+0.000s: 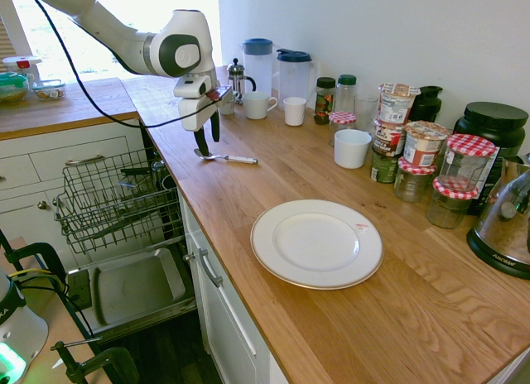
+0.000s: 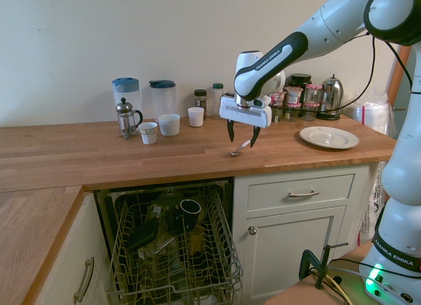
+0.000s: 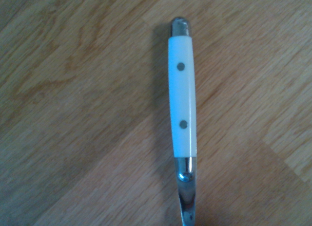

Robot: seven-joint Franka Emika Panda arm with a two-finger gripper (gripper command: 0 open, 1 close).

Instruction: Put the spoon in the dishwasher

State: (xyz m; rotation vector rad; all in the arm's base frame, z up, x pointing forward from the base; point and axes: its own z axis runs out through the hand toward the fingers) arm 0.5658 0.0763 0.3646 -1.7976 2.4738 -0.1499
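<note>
Our spoon (image 1: 240, 160) lies on the tabletop (image 2: 191, 155); our jaws above are spread, grasping nothing. Dishwasher (image 1: 116, 204) is open, so picking and placing remain.

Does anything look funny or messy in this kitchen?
Nothing is spilled or broken that I see. One slightly odd thing: the silver spoon with the white riveted handle lies on the bare wooden countertop, away from the round white plate. The dark wire dishwasher rack is pulled out too.
</note>
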